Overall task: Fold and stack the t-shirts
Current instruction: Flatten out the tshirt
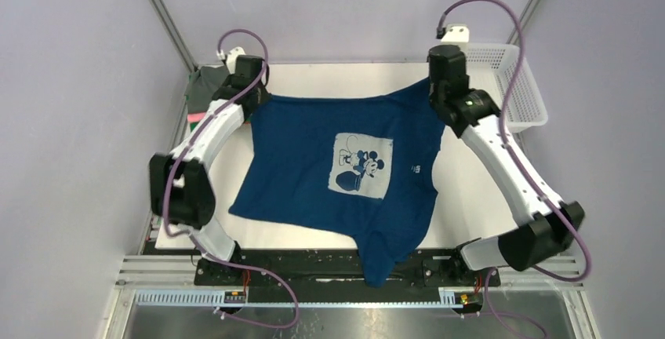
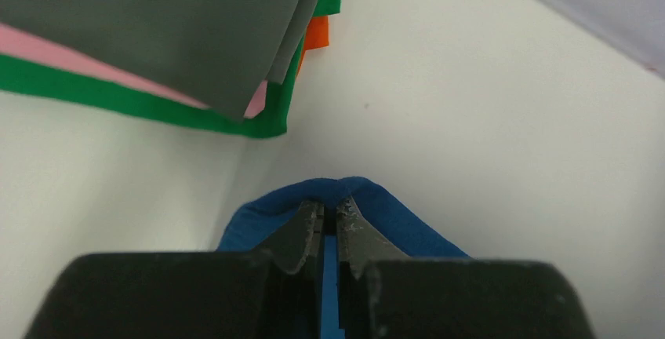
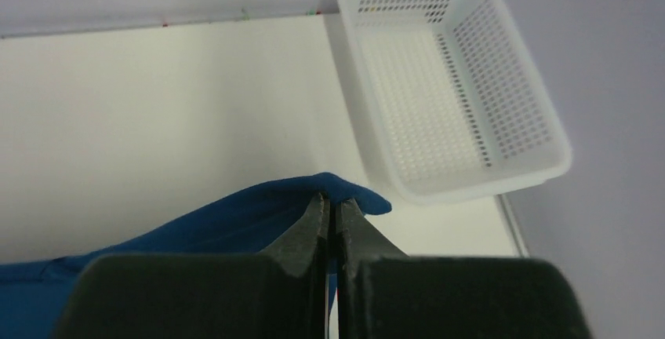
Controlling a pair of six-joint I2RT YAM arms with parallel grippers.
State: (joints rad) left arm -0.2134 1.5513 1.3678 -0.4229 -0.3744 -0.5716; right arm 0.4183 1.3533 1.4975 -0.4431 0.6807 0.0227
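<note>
Four tees folded and stacked, one blue tee not yet folded.

The dark blue t-shirt is held up, spread print-up over the middle of the desk, part of it hanging over the near edge. The left jaws and the right jaws each grip a far corner of it. The folded stack at the far left shows four colours: grey, pink, green and orange. One white basket stands far right.
</note>
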